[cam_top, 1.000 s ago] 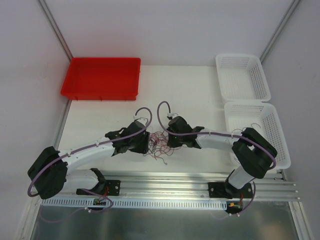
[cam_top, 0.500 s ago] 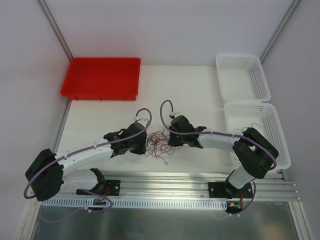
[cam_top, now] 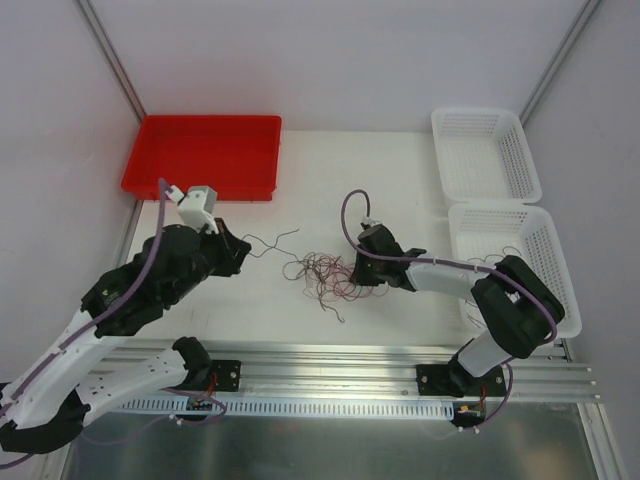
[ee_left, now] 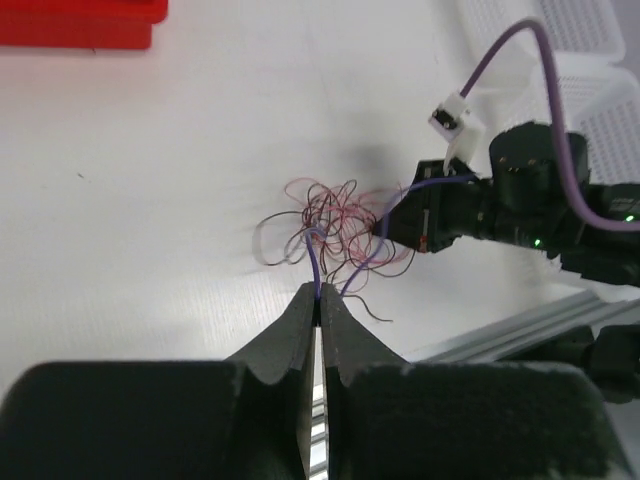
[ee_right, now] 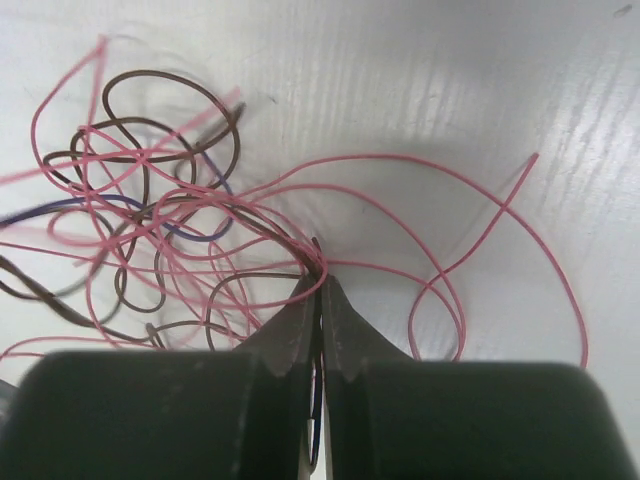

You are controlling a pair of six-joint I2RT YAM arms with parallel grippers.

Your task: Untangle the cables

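A white table (cam_top: 400,190) fills the scene, seen from above. At its far left corner sits a shallow red tray (cam_top: 205,155). Along the right edge stand two white mesh baskets, one far (cam_top: 485,150) and one near (cam_top: 520,260).

The left arm (cam_top: 150,285) reaches up from the near left, bent towards the middle of the table. The right arm (cam_top: 470,285) stretches low from the near right towards the same spot.

Between them, on the middle of the table, lie the cables (cam_top: 325,272): a loose tangle of hair-thin pink, brown-black and purple strands, looping over one another, with a few ends straying out.

The left gripper (ee_left: 318,298) is left of the tangle, its jaws pressed together on a single purple cable (ee_left: 313,262), which runs from the fingertips back into the bunch.

The right gripper (ee_right: 320,282) sits at the tangle's right edge, jaws together, pinching pink and brown strands. A long pink strand (ee_right: 500,215) curves away to its right, lying on the table.
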